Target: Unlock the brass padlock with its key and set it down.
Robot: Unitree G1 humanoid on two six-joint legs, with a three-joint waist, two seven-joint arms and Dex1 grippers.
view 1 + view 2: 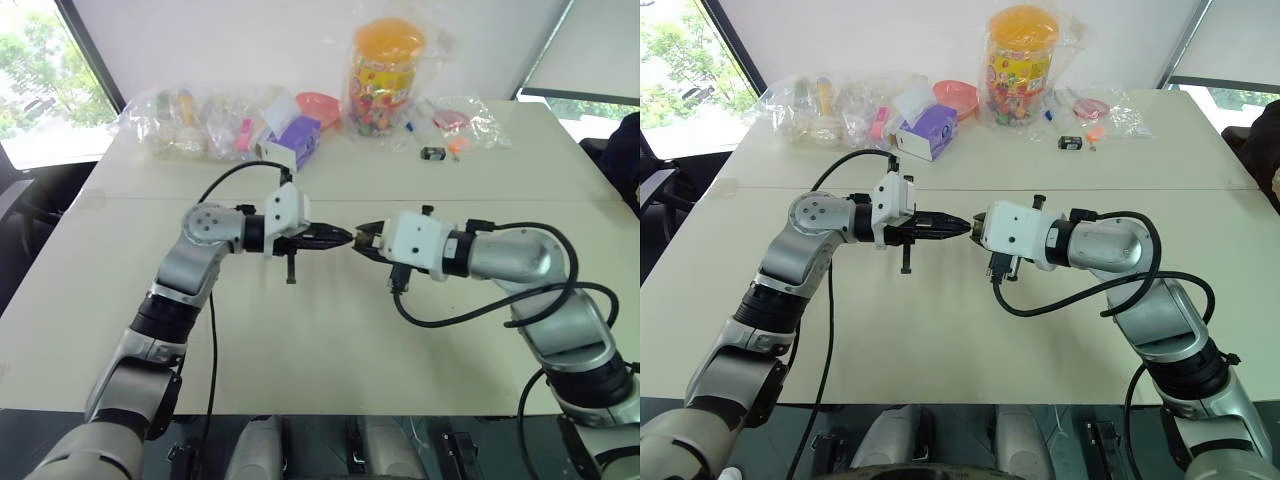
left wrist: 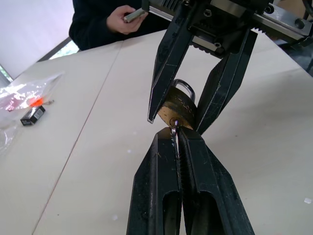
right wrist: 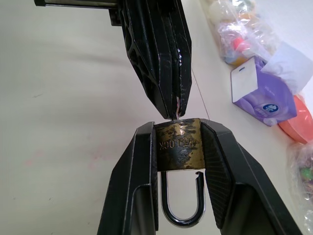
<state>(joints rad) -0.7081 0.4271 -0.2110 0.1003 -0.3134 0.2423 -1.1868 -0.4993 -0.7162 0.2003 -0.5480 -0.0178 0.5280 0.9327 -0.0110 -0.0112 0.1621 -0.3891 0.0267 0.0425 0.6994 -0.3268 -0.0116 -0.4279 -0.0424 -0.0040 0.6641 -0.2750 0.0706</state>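
Mid-air over the beige table [image 1: 330, 340], both arms meet tip to tip. R gripper [image 3: 178, 147] clamps the small brass padlock w/ silvery shackle [image 3: 178, 147] by its body, one finger each side. Shackle looks sprung, one end free of the body. L gripper [image 2: 177, 147] pinched tight on the thin metal key [image 2: 174, 128], tip at the lock's keyhole end.

An office or meeting room: wide pale table [image 1: 330, 330], large windows [image 1: 40, 80], roller blinds [image 1: 590, 45].
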